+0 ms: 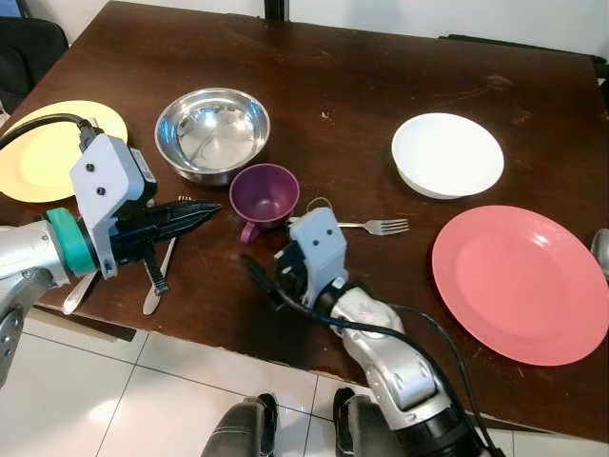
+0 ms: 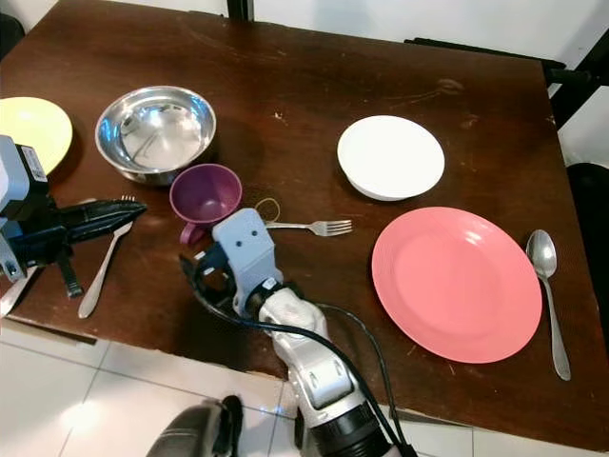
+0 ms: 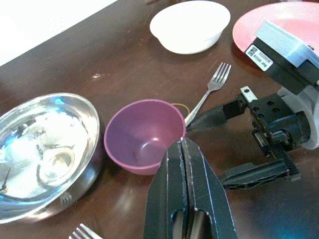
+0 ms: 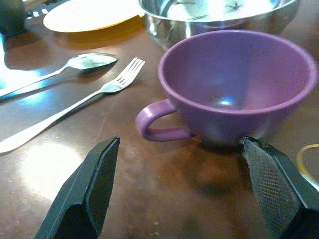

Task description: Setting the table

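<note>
A purple cup (image 1: 265, 193) stands upright well back from the table's front edge, its handle (image 4: 157, 124) turned toward me. My right gripper (image 1: 265, 249) is open just in front of the cup, with one finger (image 4: 87, 194) out past the handle and the other (image 4: 279, 191) off the cup's opposite side, neither touching it. Left of the cup my left gripper (image 1: 211, 213) is shut and empty, its tips close to the rim. A fork (image 1: 376, 226) lies between the cup and the pink plate (image 1: 521, 281).
The steel bowl (image 1: 211, 131) and yellow plate (image 1: 38, 152) sit at the left, the white bowl (image 1: 447, 154) at the right. Another fork (image 1: 160, 281) and a spoon (image 1: 76, 295) lie under my left arm. A second spoon (image 2: 547, 286) lies right of the pink plate. A yellow rubber band (image 1: 319, 203) lies by the cup.
</note>
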{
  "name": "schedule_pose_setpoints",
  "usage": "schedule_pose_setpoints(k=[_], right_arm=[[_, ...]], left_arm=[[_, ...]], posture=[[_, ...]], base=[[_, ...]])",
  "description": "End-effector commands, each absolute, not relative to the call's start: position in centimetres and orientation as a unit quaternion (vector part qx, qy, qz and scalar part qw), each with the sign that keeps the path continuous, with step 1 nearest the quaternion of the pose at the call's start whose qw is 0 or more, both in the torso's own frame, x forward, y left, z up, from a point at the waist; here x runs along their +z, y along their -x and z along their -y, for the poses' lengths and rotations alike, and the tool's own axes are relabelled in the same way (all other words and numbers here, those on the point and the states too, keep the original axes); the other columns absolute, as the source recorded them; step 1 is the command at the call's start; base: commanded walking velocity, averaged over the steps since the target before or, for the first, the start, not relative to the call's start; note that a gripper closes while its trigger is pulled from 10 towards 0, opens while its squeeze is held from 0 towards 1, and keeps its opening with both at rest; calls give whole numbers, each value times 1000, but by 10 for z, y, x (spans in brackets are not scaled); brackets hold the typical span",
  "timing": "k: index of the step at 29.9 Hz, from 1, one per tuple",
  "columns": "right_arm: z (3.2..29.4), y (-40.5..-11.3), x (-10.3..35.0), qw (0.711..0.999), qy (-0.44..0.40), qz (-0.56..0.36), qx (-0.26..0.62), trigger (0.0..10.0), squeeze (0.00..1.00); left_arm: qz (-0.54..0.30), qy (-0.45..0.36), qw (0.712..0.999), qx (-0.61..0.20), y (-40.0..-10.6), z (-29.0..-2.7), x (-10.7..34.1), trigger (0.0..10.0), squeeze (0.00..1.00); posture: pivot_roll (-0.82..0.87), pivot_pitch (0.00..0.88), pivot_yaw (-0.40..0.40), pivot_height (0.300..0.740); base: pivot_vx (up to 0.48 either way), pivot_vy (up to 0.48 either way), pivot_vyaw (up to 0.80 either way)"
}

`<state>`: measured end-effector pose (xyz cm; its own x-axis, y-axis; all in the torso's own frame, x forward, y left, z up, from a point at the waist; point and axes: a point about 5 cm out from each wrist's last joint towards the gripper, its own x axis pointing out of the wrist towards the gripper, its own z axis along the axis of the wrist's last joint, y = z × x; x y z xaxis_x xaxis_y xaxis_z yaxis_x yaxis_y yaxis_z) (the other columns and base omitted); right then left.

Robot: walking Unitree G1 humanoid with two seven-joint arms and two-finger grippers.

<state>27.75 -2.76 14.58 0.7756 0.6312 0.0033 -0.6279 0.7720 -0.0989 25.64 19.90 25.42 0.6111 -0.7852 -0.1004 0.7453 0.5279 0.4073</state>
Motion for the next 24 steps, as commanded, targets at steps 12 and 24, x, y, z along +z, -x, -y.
schedule_pose_setpoints(k=[12, 24], right_arm=[[70, -302, 157, 978, 44, 35, 201, 10000, 0], [119, -320, 145, 993, 89, 9, 80, 10000, 0]], left_arm=[[44, -204, 873, -442, -253, -193, 248, 10000, 0], [39, -201, 878, -432, -253, -195, 248, 10000, 0]], posture=[[39, 147, 101, 740], [47, 162, 109, 740]], base=[[0, 0, 0], [0, 0, 0]])
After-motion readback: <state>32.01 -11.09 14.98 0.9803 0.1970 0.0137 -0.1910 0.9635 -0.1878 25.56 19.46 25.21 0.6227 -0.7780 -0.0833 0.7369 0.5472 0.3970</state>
